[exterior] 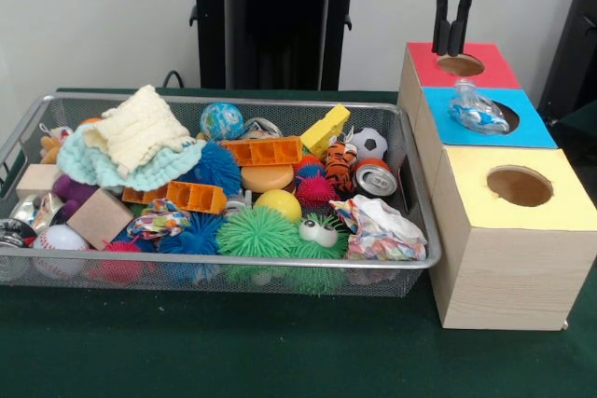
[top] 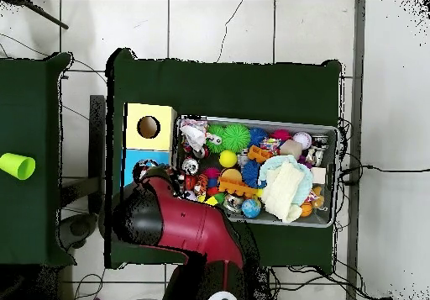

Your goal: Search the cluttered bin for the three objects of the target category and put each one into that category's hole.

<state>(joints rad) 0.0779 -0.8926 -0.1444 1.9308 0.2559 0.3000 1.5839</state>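
The gripper (exterior: 451, 48) is hanging from the red arm (top: 180, 221) over the row of three boxes, its two dark fingers (exterior: 439, 23) pointing straight down, close together with only a thin slit between them, and gripping nothing. Its tips are hovering well above the blue-topped box, next to the red-topped one at the far end of the row in the front view.

Next in the row, the blue-topped box (exterior: 532, 123) is carrying a crumpled clear plastic bottle (exterior: 474, 109) with blue marks, which is lying across the hole (exterior: 508, 118) and covering most of it; whether it is partly sunk in cannot be told. The yellow-topped box (exterior: 550, 221) is standing nearest the camera, its round opening showing dark.

Just beside the boxes, the bin (exterior: 415, 263) is sitting on the green table cover (exterior: 280, 351), crammed full. Inside it, a cream knitted cloth (exterior: 135, 128) is lying on a pale teal one, with orange plastic blocks (exterior: 263, 151), a globe ball (exterior: 221, 120), a small football (exterior: 370, 143), a drink can (exterior: 374, 179), a tiger toy (exterior: 338, 163), spiky rubber balls (exterior: 256, 230), a wooden block (exterior: 99, 218), a baseball (exterior: 59, 240) and crumpled printed paper (exterior: 381, 230) around them.
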